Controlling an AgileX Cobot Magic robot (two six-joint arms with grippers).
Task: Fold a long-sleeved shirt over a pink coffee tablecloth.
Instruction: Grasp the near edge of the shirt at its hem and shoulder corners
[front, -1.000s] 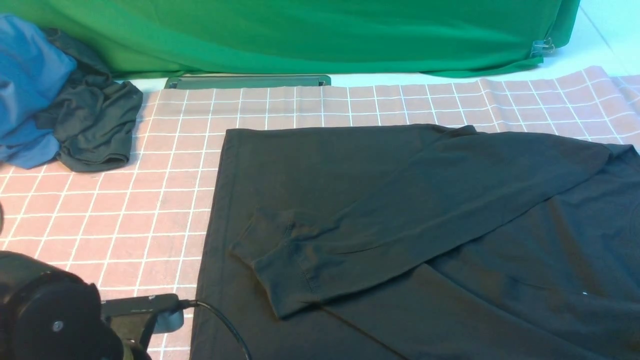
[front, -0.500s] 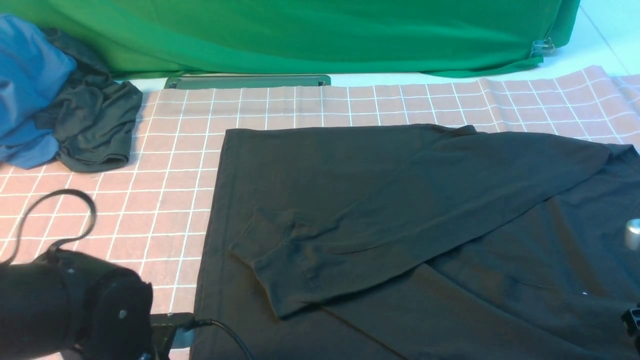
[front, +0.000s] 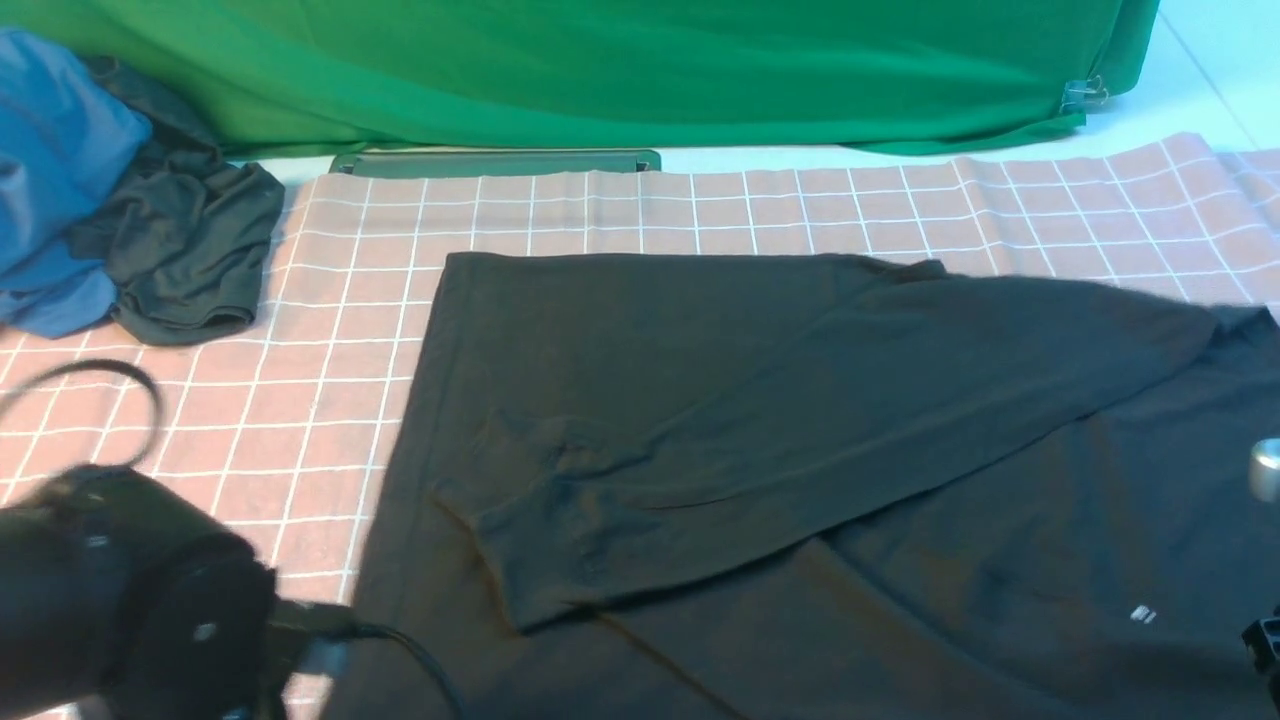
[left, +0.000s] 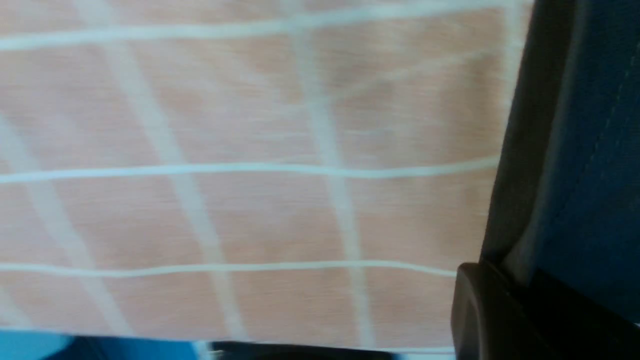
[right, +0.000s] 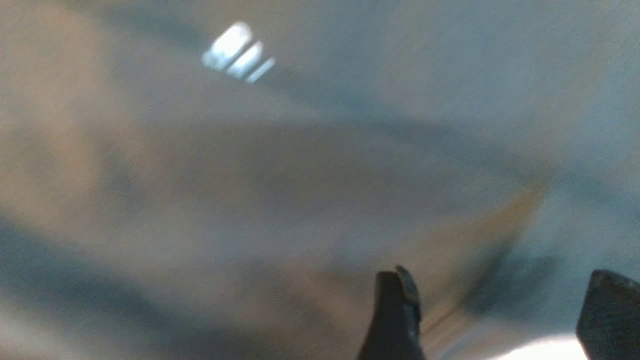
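Front view shows the black shirt (front: 600, 330) lying flat on the pink tablecloth (front: 330, 330) with white squares. The shirt fills the middle and right of the picture. One sleeve (front: 800, 430) is folded across it, and its cuff points to the lower left. A small white print (front: 1142, 613) shows at the lower right.

The left pincer (front: 322, 648) is at the lower left of the picture, at the shirt's left edge. Its tips are pressed together. In the left wrist view the shirt's hem (left: 590, 150) runs down into a black fingertip (left: 500, 320), so it looks to be pinching the hem.

The right pincer (right: 500, 320) is over the shirt with its tips spread wide apart. In the front view only a bit of it peeks in at the lower right edge.

A green cloth (front: 600, 70) hangs along the top. A blue cloth (front: 50, 150) and a dark grey cloth (front: 180, 250) sit in a heap at the upper left, and the grey one is partly on the tablecloth. Both wrist views are blurry.
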